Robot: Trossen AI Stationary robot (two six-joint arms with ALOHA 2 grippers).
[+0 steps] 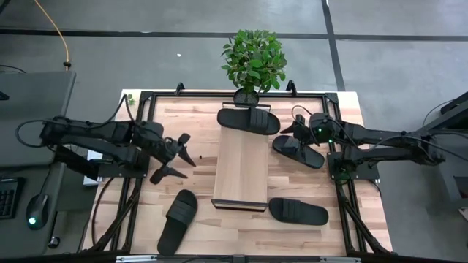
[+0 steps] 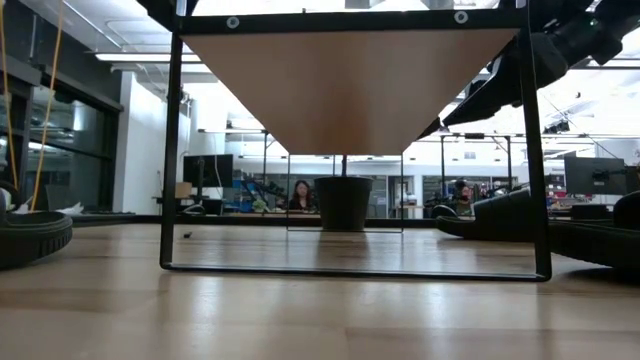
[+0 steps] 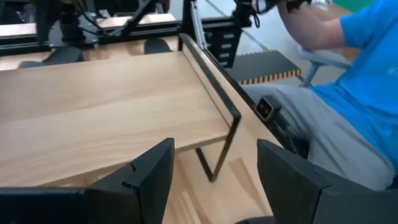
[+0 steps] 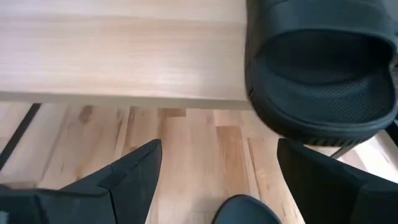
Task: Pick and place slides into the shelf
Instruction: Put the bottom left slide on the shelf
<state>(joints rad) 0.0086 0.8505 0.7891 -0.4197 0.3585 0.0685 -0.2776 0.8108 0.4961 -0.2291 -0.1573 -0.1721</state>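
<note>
The shelf point(image 1: 238, 172) is a pale board on a dark metal frame in the middle of the table. One black slide point(image 1: 248, 119) lies across its far end. A second slide point(image 1: 298, 151) lies on the table right of the shelf, a third point(image 1: 297, 211) near the shelf's near right corner, and a fourth point(image 1: 178, 219) toward the near left. My right gripper point(image 1: 287, 131) is open above the second slide's far end, facing the shelf point(image 4: 124, 56) and the slide on it point(image 4: 323, 81). My left gripper point(image 1: 178, 155) is open left of the shelf point(image 3: 112, 106).
A potted plant point(image 1: 254, 62) stands at the table's far edge behind the shelf. A person in a blue shirt point(image 3: 354, 87) sits beside the table. The shelf's board point(image 2: 345, 90) stands raised on thin dark legs, with bare tabletop point(image 1: 197, 179) between it and my left gripper.
</note>
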